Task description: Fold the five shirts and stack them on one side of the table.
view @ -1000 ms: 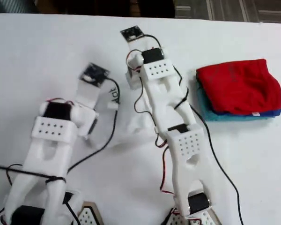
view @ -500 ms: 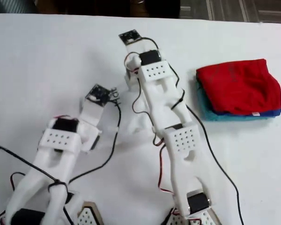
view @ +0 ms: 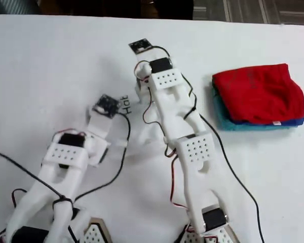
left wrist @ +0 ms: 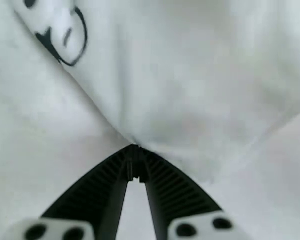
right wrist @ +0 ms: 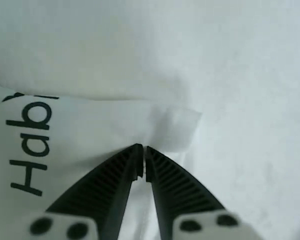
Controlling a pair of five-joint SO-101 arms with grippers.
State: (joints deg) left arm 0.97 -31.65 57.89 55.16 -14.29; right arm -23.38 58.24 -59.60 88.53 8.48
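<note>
Two hands: left hand (left wrist: 135, 152) and right hand (right wrist: 141, 150) both sit low on the tabletop (view: 35, 55), close together near its middle.
Left hand state: pressed together. Creases in the cloth run straight into its tip, so I judge it clamped on the white shirt (left wrist: 190, 75).
Right hand state: also together, its tip on a folded edge of the same shirt beside the black lettering (right wrist: 32, 135). I read that as a pinch too, though the cloth inside the grip is hidden from me.
White shirt: spread on the tabletop under and between the two arms. It is white on white, so from the high view I cannot trace its outline. I can pick out the lettering between the arms.
Stack (view: 253, 104): red shirt (view: 258, 86) on top of a blue shirt (view: 294, 122) and a teal shirt (view: 225, 119), at the tabletop's right side, well apart from both hands.
Key relation: the stack lies on the right arm's outer side, so the right hand is clearly the nearer one. The left hand is farther off, with the right arm standing between it and the stack.
Long axis: I cannot tell. My guess is that the held span runs from one hand to the other, slanting across the tabletop.
Next move, my judgement: finish the fold where the shirt lies, then carry it rightward with the right hand leading.
Progress: three stacked, one in hand.
</note>
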